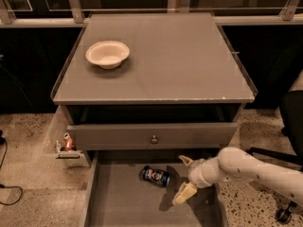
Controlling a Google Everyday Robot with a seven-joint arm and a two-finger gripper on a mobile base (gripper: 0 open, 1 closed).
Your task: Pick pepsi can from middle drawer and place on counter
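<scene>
The pepsi can lies on its side in the middle drawer, long axis crosswise. The gripper hangs just right of it, fingers spread wide.

You're looking at a smooth, rounded white arm, tube-shaped, with a greyish ring at the wrist. It ends in your gripper, above the right side of the middle drawer, with two tapered, pale cream fingers spread apart.

pepsi can in middle drawer, end effector right
</scene>
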